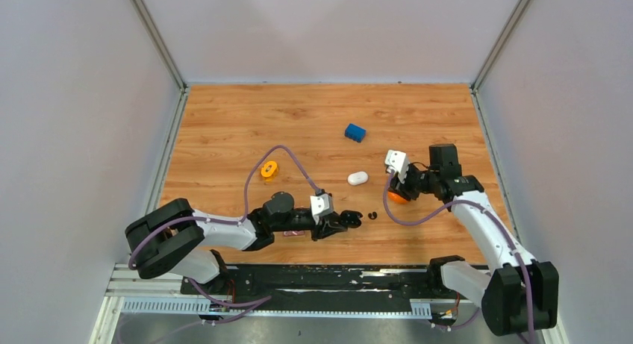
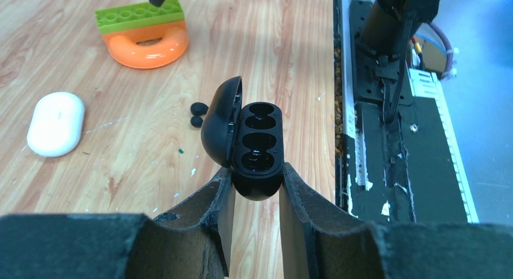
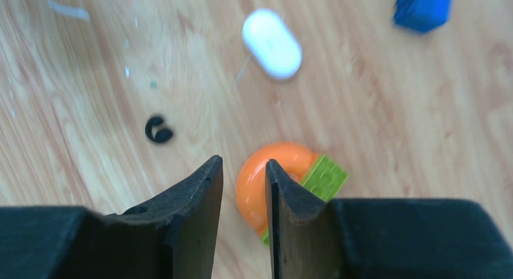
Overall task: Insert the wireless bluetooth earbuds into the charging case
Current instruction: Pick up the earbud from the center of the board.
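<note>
Alignment governs this step: keep the charging case point(image 2: 260, 140) level, sockets up, and bring the right gripper point(image 3: 243, 164) over the wireless bluetooth earbuds point(image 2: 196, 114). The left gripper point(image 2: 257, 181) clamps the case's base. The right jaws stand narrowly parted, empty, above an orange ring point(image 3: 290, 158). Case: glossy black, lid open, both sockets empty. The buds lie together on the table point(image 2: 272, 49), just beside it.

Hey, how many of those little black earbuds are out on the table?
2. The earbuds lie side by side on the table, beside the open black charging case held in the left hand. Its sockets look empty, so none hide there.
</note>
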